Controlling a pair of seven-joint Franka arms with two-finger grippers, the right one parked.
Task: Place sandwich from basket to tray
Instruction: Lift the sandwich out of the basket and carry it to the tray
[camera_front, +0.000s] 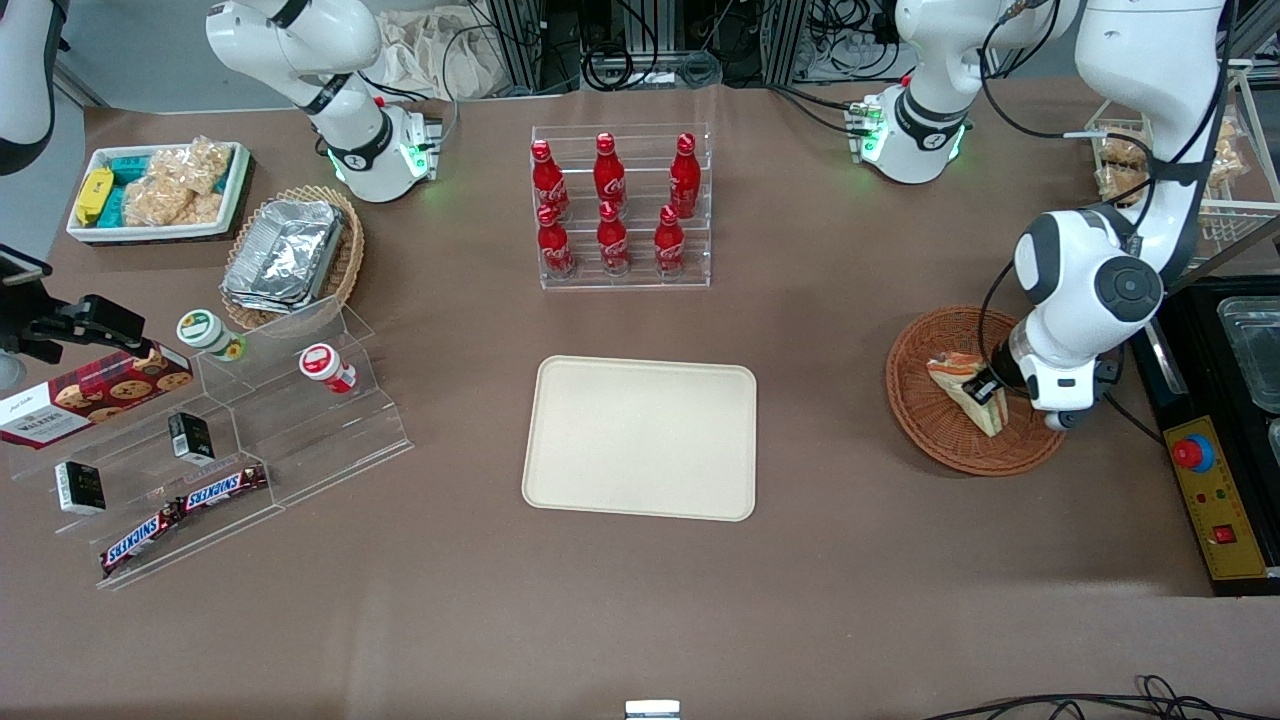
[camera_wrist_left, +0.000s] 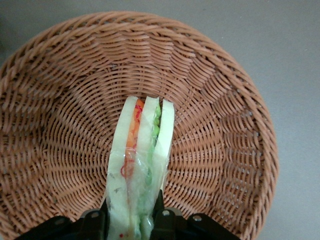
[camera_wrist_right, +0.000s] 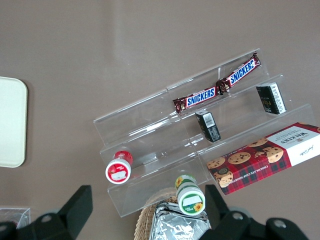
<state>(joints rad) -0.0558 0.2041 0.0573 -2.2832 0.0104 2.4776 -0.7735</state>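
The gripper (camera_front: 987, 385) pinches the sandwich (camera_wrist_left: 139, 165) between both fingers (camera_wrist_left: 95, 222) — wedge inside the basket (camera_front: 925, 415), at 3 o'clock from the tray (camera_front: 640, 438).

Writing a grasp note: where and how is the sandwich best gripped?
Across its two flat bread faces at the wide end, coming from above. The sandwich stands on edge in the basket, faces exposed; the gripper has its jaws shut on exactly those faces.
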